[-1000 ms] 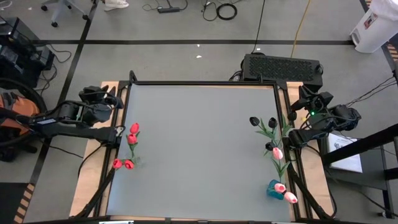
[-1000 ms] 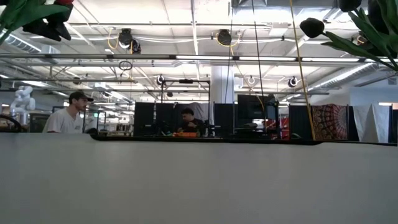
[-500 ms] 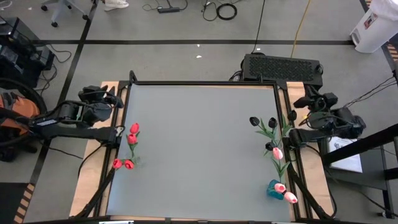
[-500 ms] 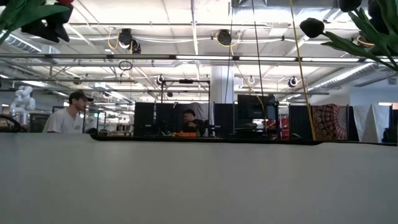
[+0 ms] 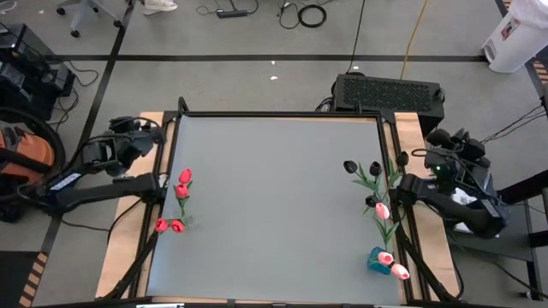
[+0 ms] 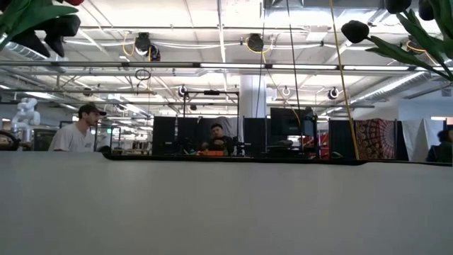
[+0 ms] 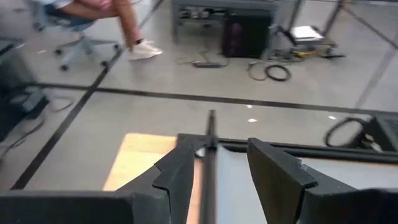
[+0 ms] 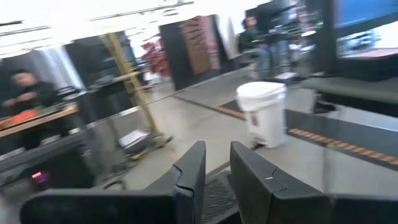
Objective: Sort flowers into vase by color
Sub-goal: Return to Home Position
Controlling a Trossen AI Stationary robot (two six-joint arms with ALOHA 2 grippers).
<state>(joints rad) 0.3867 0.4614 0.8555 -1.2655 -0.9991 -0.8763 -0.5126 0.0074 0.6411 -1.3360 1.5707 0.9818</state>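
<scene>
only the high view shows all colours: red tulips (image 5: 180, 190) at the table's (image 5: 274, 197) left edge, black tulips (image 5: 360, 168) and pink tulips (image 5: 383, 211) at its right, pinks by the blue vase (image 5: 378, 259). left gripper (image 7: 214, 171) and right gripper (image 8: 217, 165) hang outside those edges, apart from them, fingers parted, empty. low view catches just leaves (image 6: 32, 15) and a few blooms, people (image 6: 76, 133) beyond.

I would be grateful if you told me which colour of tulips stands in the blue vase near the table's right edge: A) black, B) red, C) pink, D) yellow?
C: the pink tulips rise from the blue vase, while the red tulips stand by the left edge and the black tulips are grouped higher up in the high view.
</scene>
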